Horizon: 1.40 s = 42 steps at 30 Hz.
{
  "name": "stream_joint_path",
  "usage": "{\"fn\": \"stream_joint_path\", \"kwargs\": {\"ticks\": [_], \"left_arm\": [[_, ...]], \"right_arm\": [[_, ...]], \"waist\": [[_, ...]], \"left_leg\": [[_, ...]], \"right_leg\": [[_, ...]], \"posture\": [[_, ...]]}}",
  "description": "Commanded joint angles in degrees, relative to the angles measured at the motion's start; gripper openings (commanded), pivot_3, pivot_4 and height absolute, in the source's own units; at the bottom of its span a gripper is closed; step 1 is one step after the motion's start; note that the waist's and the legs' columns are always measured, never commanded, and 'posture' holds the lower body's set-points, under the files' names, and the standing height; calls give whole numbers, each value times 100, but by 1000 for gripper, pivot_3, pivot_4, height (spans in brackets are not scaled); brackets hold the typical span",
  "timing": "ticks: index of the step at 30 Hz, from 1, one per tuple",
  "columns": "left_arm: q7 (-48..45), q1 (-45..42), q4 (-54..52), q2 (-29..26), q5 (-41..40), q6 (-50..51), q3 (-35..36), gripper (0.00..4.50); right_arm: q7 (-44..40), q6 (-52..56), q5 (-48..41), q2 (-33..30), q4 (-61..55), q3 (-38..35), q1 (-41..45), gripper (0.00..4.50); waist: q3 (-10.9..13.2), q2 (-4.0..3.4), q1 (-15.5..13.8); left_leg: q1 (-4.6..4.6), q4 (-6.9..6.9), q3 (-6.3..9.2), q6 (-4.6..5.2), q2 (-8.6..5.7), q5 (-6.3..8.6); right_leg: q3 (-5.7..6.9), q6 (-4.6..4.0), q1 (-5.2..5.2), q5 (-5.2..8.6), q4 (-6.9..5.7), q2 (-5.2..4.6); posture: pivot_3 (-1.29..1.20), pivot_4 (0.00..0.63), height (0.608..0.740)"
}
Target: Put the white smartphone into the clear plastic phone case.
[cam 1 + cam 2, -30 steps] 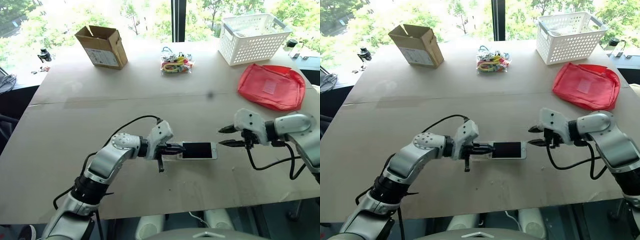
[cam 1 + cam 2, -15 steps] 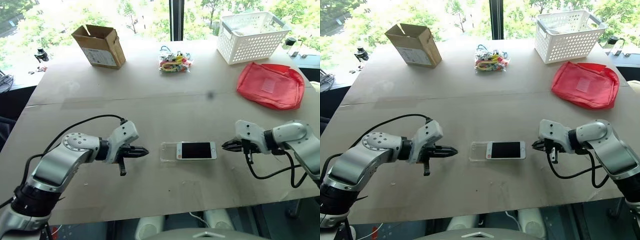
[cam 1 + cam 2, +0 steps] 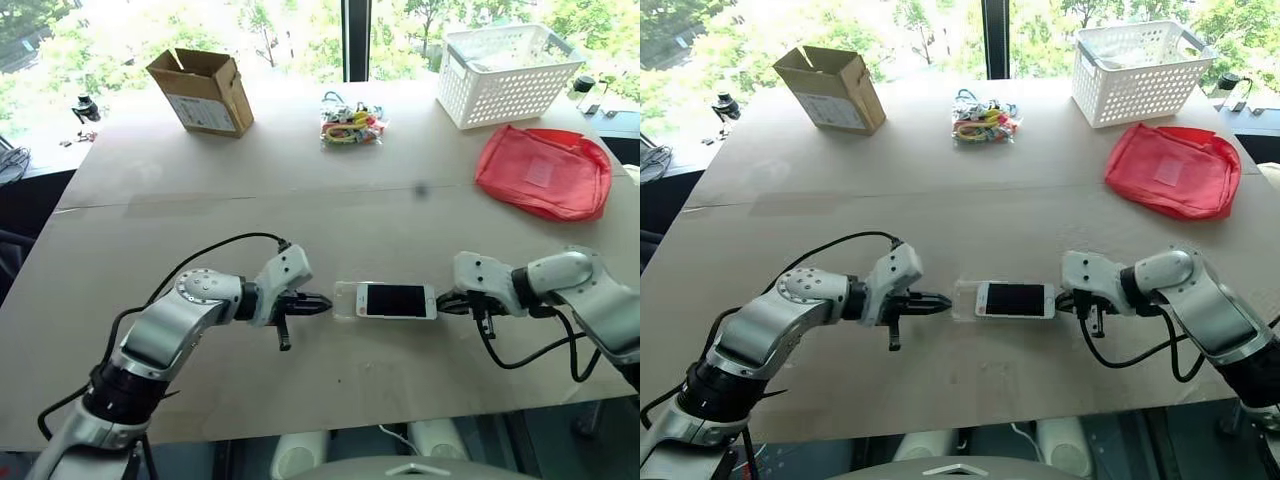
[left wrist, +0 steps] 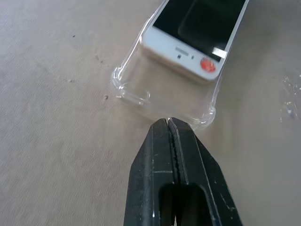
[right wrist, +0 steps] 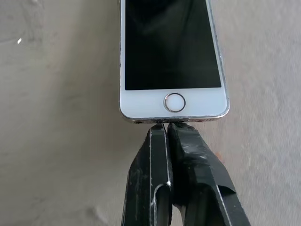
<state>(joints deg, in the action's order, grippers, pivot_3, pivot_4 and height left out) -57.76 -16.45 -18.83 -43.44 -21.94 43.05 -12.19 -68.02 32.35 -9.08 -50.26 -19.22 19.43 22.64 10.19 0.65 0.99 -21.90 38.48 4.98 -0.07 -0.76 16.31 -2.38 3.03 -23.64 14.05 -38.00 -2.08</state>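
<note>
You are in the seating step: the white smartphone with its black screen (image 3: pixel 397 300) lies flat on the tan table (image 3: pixel 300 200), only part-way into the clear plastic phone case (image 4: pixel 160 92). From the left wrist view, the phone's speaker end sits short of the case's end wall, so a stretch of bare transparent shell lies between them.

Both your grippers have their jaws pressed fully together and hold nothing. Your left gripper (image 3: pixel 322 303) sits at the 9 o'clock end of the pair, its closed tip against the case's end edge. Your right gripper (image 3: pixel 446 304) sits at the 3 o'clock end, its closed tip at the phone's home-button edge, touching or very nearly so.

The next move, as I judge it, calls for a squeeze along the phone's long axis: brace the case with your left tip and push the phone toward 9 o'clock with your right until it meets the end wall. Keep both tips low and centred, or the phone may ride up over the case lip or the whole pair may skid sideways. The corners will likely need pressing down afterwards.
</note>
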Motion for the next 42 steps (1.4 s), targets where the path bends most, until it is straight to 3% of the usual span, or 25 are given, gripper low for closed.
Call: {"fn": "stream_joint_path", "kwargs": {"ticks": [1, 12, 24, 35, 38, 42], "left_arm": [[-54, -71, -1, 65, -83, -27, -19, 0], [-51, 8, 51, 97, 1, -91, -53, 0], [9, 72, -13, 177, 48, -68, -73, 0], [-71, 42, -108, -319, -40, -58, 411, 0], [-60, -55, -142, -377, -137, -45, 589, 0], [22, -257, -229, -59, -615, 145, 847, 0]], "right_arm": [[84, -26, 57, 200, -81, 82, 198, 126], [299, 322, 176, 795, -283, 404, 401, 126], [476, 697, 234, 1041, -410, 474, 379, 126], [415, 315, 198, -48, -107, -377, -127, 126], [559, 269, -136, 62, -23, -886, -319, 126], [641, 249, -1047, 657, 32, -1691, -520, 126]], "waist": [[0, 0, -4], [-1, 0, 0], [-7, 0, 34], [-5, 1, -15], [-4, 3, -21], [-2, 5, -13]], "left_leg": [[-1, 0, 2, 0, 0, 0], [3, 0, 3, -1, 0, 0], [12, -1, 1, -1, 2, 0], [-2, -1, 5, -1, 1, -1], [-3, -1, 4, -1, 1, 0], [-1, 0, 1, -1, 2, 0]], "right_leg": [[2, 0, 0, 0, 0, 1], [1, 0, 0, 0, -3, 1], [-2, -1, 2, 0, -8, 6], [3, -1, -1, 0, 1, -1], [3, -1, 0, 0, 2, -2], [0, 0, 0, 0, 0, -3]], "posture": [[0, 150, 740], [0, 150, 740], [0, 150, 740], [0, 150, 740], [0, 150, 740], [0, 150, 740]]}}
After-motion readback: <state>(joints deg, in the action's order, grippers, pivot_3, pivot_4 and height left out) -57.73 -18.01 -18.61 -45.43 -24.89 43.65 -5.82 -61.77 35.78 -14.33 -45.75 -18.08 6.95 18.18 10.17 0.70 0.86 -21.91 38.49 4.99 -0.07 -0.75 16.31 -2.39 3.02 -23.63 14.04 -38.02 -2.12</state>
